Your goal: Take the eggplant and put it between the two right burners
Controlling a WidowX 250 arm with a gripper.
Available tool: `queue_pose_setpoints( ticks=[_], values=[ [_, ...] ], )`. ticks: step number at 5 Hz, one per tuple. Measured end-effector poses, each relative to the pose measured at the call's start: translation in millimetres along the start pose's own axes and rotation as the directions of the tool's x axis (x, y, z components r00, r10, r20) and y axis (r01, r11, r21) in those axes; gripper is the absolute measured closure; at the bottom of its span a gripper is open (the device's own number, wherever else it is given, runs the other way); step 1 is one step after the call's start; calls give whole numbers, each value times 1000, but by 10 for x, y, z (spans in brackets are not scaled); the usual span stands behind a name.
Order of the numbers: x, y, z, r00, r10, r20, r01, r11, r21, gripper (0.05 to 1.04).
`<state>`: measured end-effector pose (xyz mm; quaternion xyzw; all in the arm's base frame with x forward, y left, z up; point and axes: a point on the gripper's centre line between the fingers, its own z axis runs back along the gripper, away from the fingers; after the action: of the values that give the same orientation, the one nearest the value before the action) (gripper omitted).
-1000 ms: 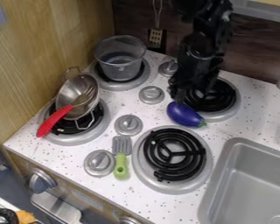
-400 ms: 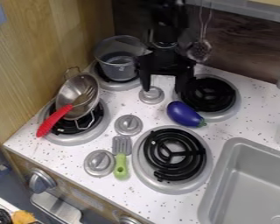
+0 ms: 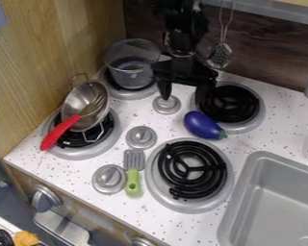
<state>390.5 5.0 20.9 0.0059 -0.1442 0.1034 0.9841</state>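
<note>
Gripper is hanging over the back of the stovetop, fingers spread wide. The eggplant is lying between the back right burner and the front right burner. There's a tiny mark on the clear pot, too small to make out.

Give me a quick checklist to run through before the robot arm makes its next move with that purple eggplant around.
- Eggplant between upper right burner and lower right burner: ok
- Eggplant off both black coils: ok
- Pincer open, with nothing between its fingers: ok
- Eggplant not touching upper right burner's silver rim: cannot tell
- Pincer not touching the clear pot: cannot tell
</note>
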Motion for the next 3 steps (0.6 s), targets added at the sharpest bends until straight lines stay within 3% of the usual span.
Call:
queue_pose_setpoints(
  ticks=[1, 2, 3],
  values=[
    [-1, -78, -26, 999, -14, 31, 15, 1000, -24, 87],
    [-11, -312, 170, 997, -7, 78, 11, 999, -53, 87],
    [-185, -359, 302, 997, 36, 71, -32, 998, -49, 87]
  ],
)
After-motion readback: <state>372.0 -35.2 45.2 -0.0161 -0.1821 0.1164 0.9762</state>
